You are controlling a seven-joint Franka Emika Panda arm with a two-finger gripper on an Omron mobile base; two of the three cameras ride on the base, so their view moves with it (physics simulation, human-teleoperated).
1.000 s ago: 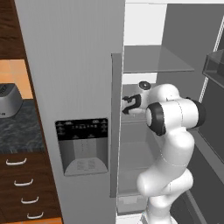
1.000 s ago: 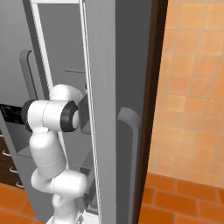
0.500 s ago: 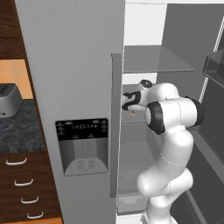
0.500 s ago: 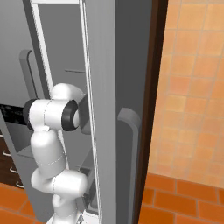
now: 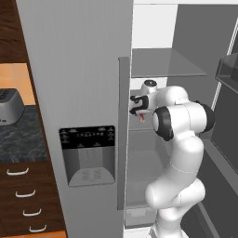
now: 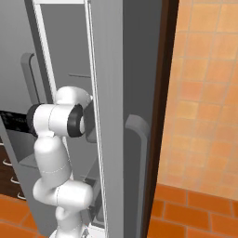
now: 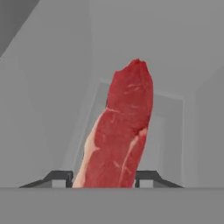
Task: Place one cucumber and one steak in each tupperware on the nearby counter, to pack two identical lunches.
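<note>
While the arm reaches into the open fridge, the gripper sits just beside the inner edge of the closed fridge door, level with the middle shelf and below it. Its fingers are clamped on the steak, one on each narrow side. From the hand camera the steak stands up between the two dark fingertips, a long red slab with pale streaks and a fatty edge down its left side (its tip points toward the grey back of the fridge). From the left base camera a small patch of the steak shows red-pink just under the gripper, hanging clear of the shelf surface beneath it.

To the left of the fridge door, the counter runs dark and speckled over brown drawers with curved silver handles, and a silver toaster stands on it. The ice and water dispenser is set into the door face below the gripper's height.

From the right base camera the white arm bends up beside the fridge's open right door, with orange tiles beyond.
</note>
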